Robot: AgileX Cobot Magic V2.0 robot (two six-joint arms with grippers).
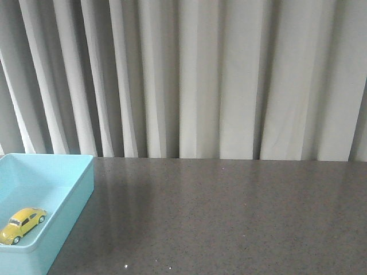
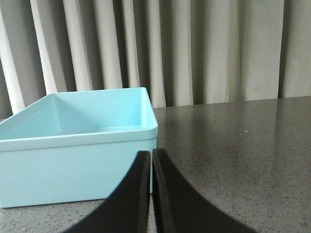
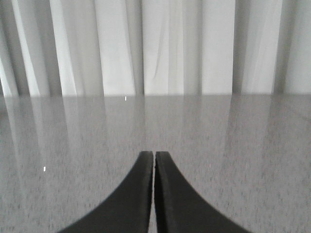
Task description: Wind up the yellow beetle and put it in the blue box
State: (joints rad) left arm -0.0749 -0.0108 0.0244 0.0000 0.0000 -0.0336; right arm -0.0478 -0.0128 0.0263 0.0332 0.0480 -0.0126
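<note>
Yellow beetle (image 1: 22, 224) sits inside the blue box (image 1: 69, 212) at the front view's lower left, on the box floor close to its near wall, so the storing looks done. Both arms are out of the front view, likely pulled away because nothing is left to carry. Left gripper (image 2: 151, 160) has its fingers pressed together, empty, just outside the box; right gripper (image 3: 154, 160) is likewise closed and empty over bare grey table (image 1: 229, 217)
</note>
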